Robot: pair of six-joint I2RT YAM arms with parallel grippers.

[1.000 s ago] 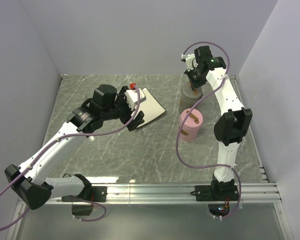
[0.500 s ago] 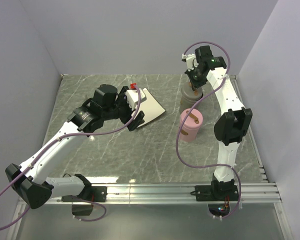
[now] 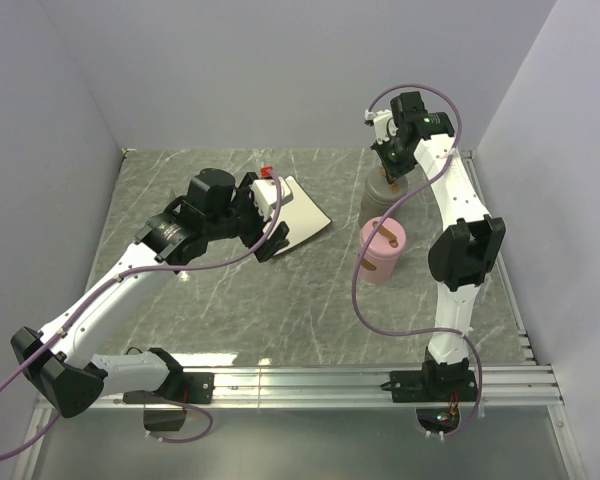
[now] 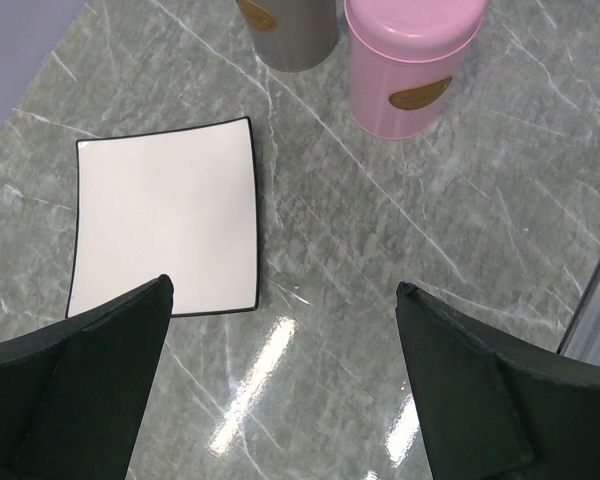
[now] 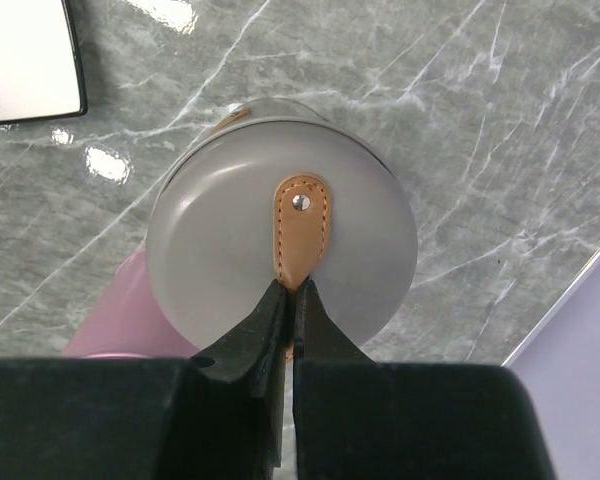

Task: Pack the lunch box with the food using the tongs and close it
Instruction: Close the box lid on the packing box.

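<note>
1. Spreading under everything, the grey marbled table (image 3: 230,310) fills the floor of the walled cell.
2. The left arm (image 3: 120,285) reaches from the near left corner toward the far middle. The right arm (image 3: 460,210) stands tall on the right and bends over at the far side.
3. A white square plate (image 4: 165,220) with a thin dark rim lies flat toward the far middle. The left arm's wrist covers part of it in the top view, and the face that shows is plain white.
4. The round grey lunch box (image 5: 280,250) stands upright to the right of the plate, well apart from it, with its lid on.
5. A pink tin (image 4: 412,65) stands upright just beside the grey one, on its near side, with a tan oval badge on its wall.
6. The left gripper (image 4: 285,290) hangs above the table by the plate's edge, fingers spread wide, holding nothing.
7. The right gripper (image 5: 292,290) sits straight above the lid, fingers pressed together and pinching the middle of the tab.
8. That tan stitched tab (image 5: 300,225) is riveted at the lid's middle.
</note>
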